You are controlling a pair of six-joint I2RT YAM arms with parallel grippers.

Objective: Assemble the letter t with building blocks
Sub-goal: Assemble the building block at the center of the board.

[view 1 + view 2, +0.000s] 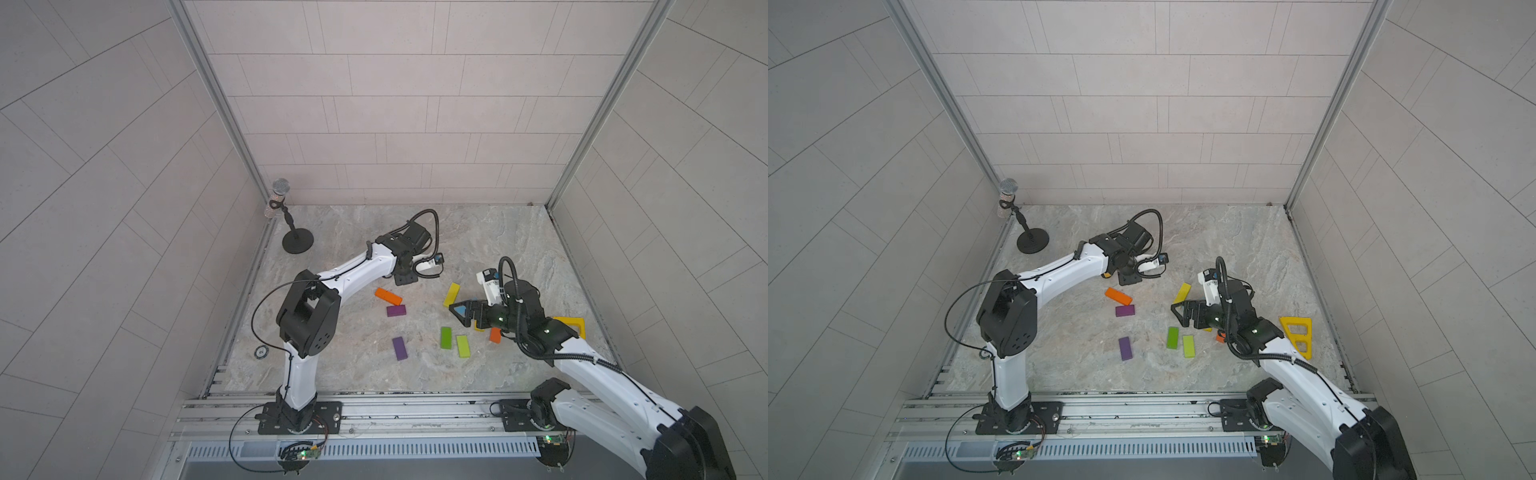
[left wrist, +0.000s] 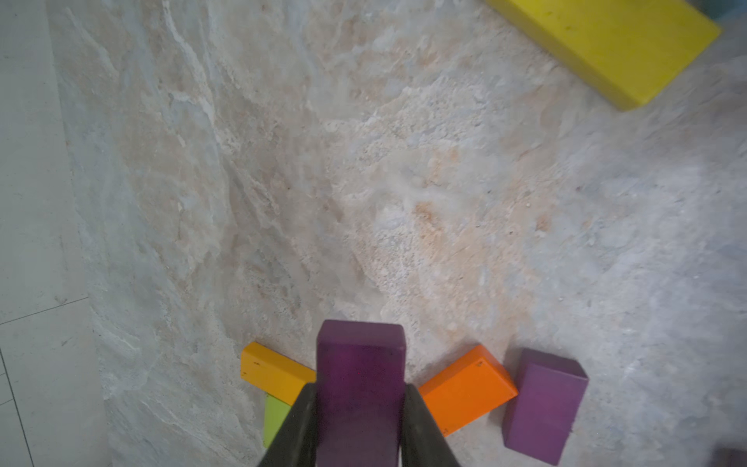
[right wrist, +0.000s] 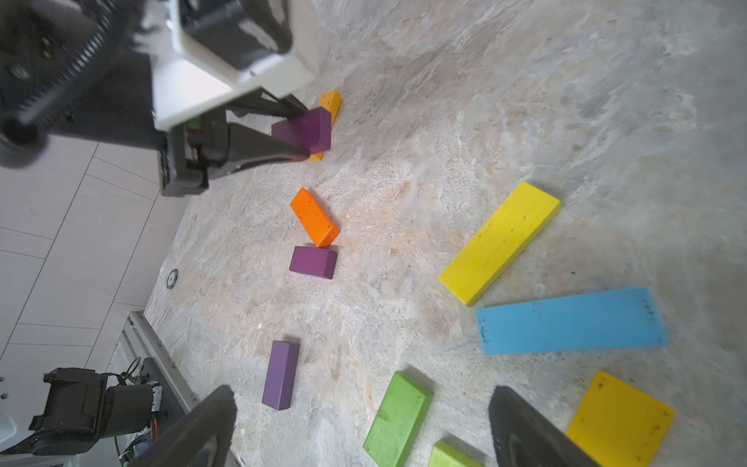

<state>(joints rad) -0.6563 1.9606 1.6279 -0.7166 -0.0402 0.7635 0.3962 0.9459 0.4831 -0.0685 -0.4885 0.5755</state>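
Two arms lean in over the marbled surface (image 1: 498, 232): the left arm (image 1: 353, 270) rises from its base, folds at the elbow and reaches toward the far middle, wrist tipped down, the left pincer (image 2: 359, 390) clenched on a purple block (image 2: 359, 347) over an amber block (image 2: 275, 372). Between the arms the other building blocks (image 1: 445, 337) lie flat and scattered, an orange one (image 1: 388, 296) just beside a purple one (image 1: 396, 310). The right arm (image 1: 582, 365) stretches low from the near right, the right pincer (image 3: 364, 392) released, spread wide and empty over the light blue block (image 3: 570, 321) beside a yellow one (image 3: 499, 242).
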